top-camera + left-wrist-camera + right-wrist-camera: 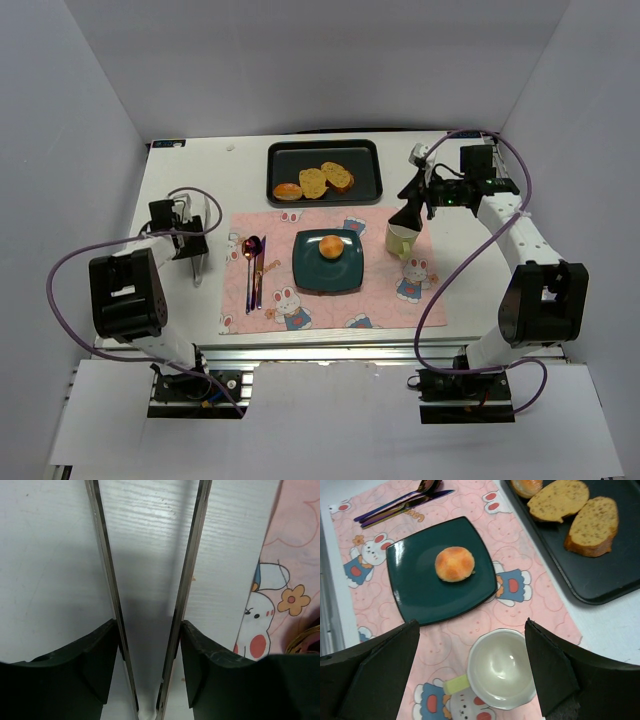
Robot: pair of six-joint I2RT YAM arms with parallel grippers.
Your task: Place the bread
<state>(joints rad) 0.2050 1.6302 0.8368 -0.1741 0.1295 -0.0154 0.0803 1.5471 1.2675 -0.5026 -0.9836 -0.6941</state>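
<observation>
The bread, a small round golden bun, sits on the teal plate in the middle of the pink placemat. It also shows in the right wrist view, on the plate. My right gripper is open and empty, hovering above a pale cup, to the right of the plate; its midpoint in the right wrist view is over the mat. My left gripper rests at the table's left, its fingers opening around the two metal arms of tongs, which lie between them.
A black tray at the back holds two toasted slices and an oval bun. Cutlery lies on the mat left of the plate. The cup stands right of the plate. Grey walls enclose the table.
</observation>
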